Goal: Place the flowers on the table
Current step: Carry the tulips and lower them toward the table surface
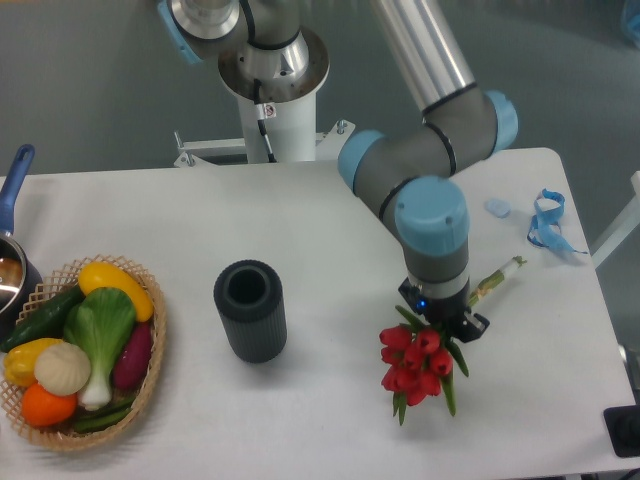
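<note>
Low in the frame, right of the middle, I see the bunch of red tulips with green leaves (416, 364). The red heads point down toward the bottom edge, and the pale green stems stick out up and to the right, past the arm. The black two-finger gripper (440, 320) sits right on top of the bunch where the heads meet the stems. Its fingers are hidden under the wrist, so I cannot tell if they are squeezing the flowers or not. I also cannot tell if the tulips touch the big white table (320, 420) or hang just over it.

At the lower left is a round wicker basket full of colourful vegetables (80, 355). Near the middle stands a dark ribbed tube-shaped vase (250, 310), upright. At the far left edge is a pot with a blue handle (14, 215). Farther back on the right lies a curly blue ribbon (547, 220).
</note>
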`<action>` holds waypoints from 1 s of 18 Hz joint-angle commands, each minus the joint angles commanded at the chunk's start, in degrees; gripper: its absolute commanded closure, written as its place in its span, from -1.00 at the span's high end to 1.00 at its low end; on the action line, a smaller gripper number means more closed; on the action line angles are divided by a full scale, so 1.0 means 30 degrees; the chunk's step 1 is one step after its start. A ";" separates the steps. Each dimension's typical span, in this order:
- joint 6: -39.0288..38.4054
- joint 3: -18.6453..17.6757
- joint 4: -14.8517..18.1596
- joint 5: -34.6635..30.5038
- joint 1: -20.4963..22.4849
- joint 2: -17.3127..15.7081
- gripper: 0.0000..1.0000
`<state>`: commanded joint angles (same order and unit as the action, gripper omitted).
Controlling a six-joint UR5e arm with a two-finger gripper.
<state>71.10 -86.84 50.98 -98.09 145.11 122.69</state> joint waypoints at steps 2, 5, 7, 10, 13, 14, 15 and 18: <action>-0.0029 0.0000 0.0000 -0.0029 0.0000 0.0350 -0.45; -0.0029 0.0000 -0.0029 -0.0059 -0.0029 0.0469 -0.40; -0.0029 -0.0029 -0.0029 -0.0029 -0.0029 0.0527 -0.18; -0.0029 -0.0058 -0.0059 -0.0059 -0.0059 0.0674 -0.10; 0.0000 0.0204 -0.0291 -0.0029 -0.0059 0.1024 0.21; 0.0000 0.0234 -0.0554 -0.0058 -0.0088 0.1171 0.45; 0.0058 0.0234 -0.0876 -0.0059 -0.0088 0.1230 0.80; -0.0029 0.0293 -0.1260 -0.0117 -0.0088 0.1202 1.00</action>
<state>71.02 -85.96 47.20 -98.44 144.84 126.30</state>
